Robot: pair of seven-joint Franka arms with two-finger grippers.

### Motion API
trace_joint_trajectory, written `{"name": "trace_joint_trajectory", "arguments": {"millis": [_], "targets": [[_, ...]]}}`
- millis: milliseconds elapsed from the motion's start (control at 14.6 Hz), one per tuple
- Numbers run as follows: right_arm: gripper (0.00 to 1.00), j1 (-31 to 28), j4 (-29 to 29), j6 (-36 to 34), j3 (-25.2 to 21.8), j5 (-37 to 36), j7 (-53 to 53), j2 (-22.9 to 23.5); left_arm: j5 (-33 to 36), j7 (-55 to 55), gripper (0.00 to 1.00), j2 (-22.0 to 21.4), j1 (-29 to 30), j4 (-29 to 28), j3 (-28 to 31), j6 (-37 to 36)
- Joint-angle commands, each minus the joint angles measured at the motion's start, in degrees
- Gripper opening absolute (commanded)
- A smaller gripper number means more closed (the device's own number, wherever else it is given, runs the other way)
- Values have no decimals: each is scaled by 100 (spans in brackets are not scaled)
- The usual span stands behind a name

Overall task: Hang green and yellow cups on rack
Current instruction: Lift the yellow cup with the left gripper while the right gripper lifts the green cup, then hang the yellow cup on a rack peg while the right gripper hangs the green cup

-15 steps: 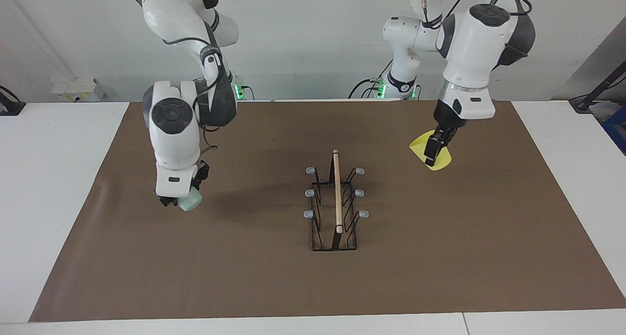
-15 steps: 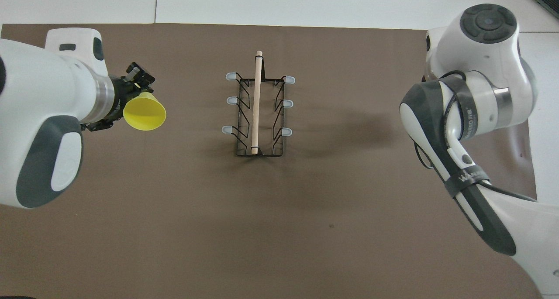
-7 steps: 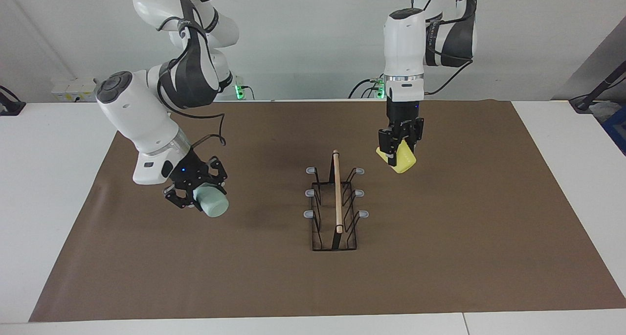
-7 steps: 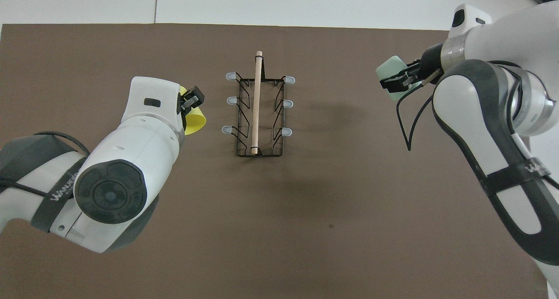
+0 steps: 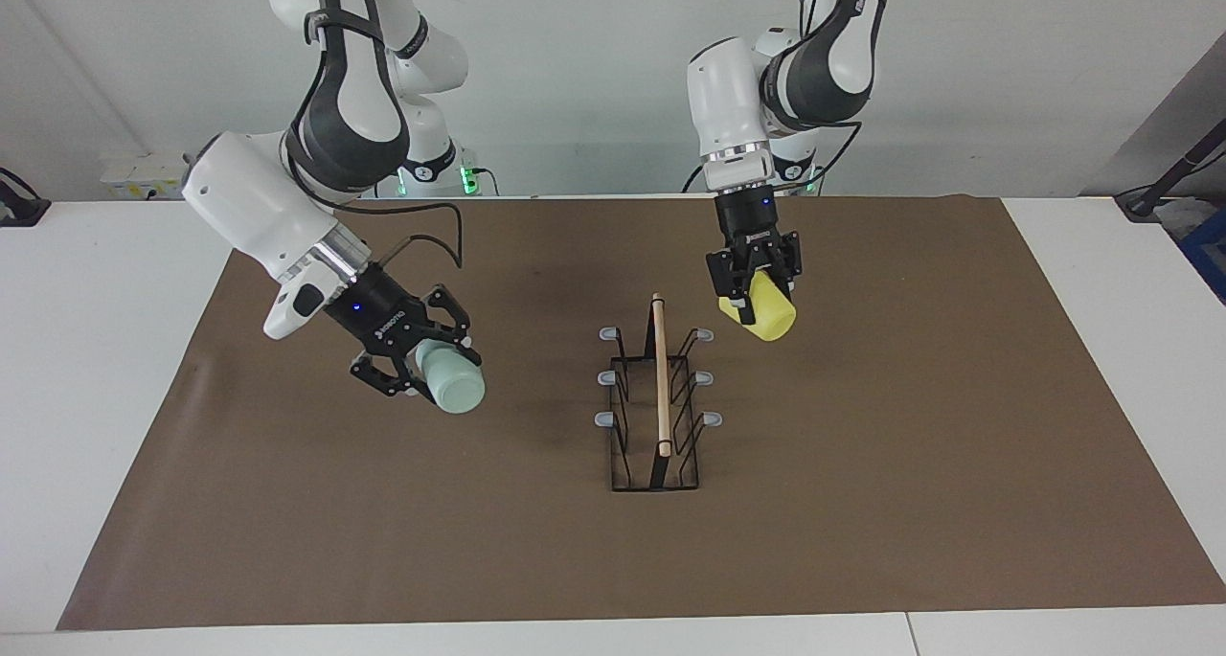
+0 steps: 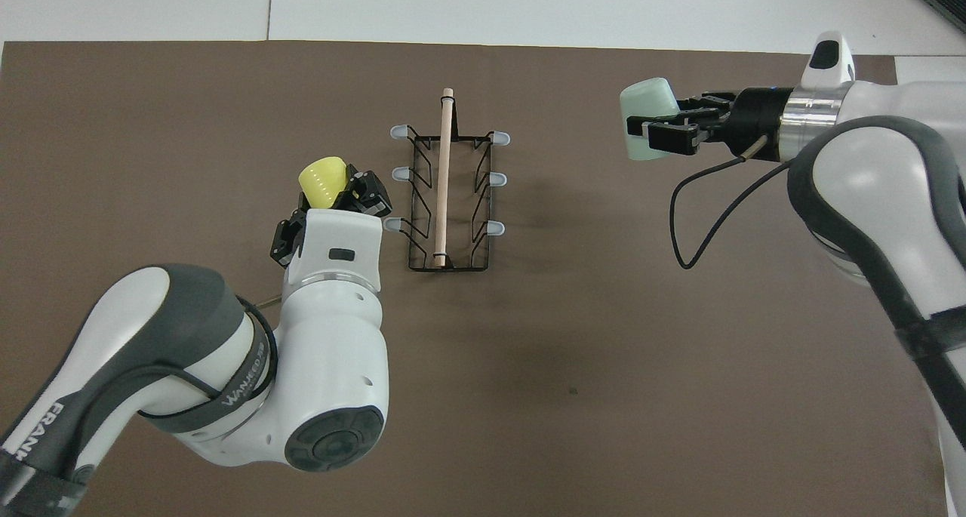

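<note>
The black wire rack (image 5: 660, 388) (image 6: 444, 185) with a wooden rod on top stands mid-table, its grey-tipped prongs bare. My left gripper (image 5: 755, 288) (image 6: 341, 198) is shut on the yellow cup (image 5: 772, 317) (image 6: 323, 182), raised just beside the middle of the rack, toward the left arm's end of the table. My right gripper (image 5: 422, 360) (image 6: 670, 126) is shut on the green cup (image 5: 456, 387) (image 6: 644, 118), tilted on its side in the air, well off the rack toward the right arm's end.
A brown mat (image 5: 862, 503) (image 6: 573, 336) covers most of the white table (image 5: 105, 350). The left arm's forearm and elbow (image 6: 302, 366) hang over the mat close to the robots. A cable loops under the right wrist (image 6: 702, 223).
Both arms have swung in toward the rack with their cups. The yellow cup has come right beside the rack; the green cup has moved closer and turned onto its side.
</note>
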Motion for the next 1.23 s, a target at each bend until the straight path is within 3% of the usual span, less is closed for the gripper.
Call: {"name": "trace_joint_trajectory", "arguments": {"millis": [0,205,615,957,1162], "targets": [[0,-42,-710,150,42,1486,-971,-509,947,-766,0,179,-331,-33,86,-455],[0,142,-957,124,42,2648,-1849,-677,1312,-1253,0,251,-461,-41,77,-780],[0,670,-1598,150,42,4871,-4204,-844,1892,-2500,0,1068,-1016,302,77,-1774],[0,1092,-1897,71,42,6331,-5532,-660,1901,-2554,0,1165,-999,574,86,-2047],[0,1285,-1950,36,42,6658,-5763,-528,1910,-2562,0,1235,-981,697,86,-2091]]}}
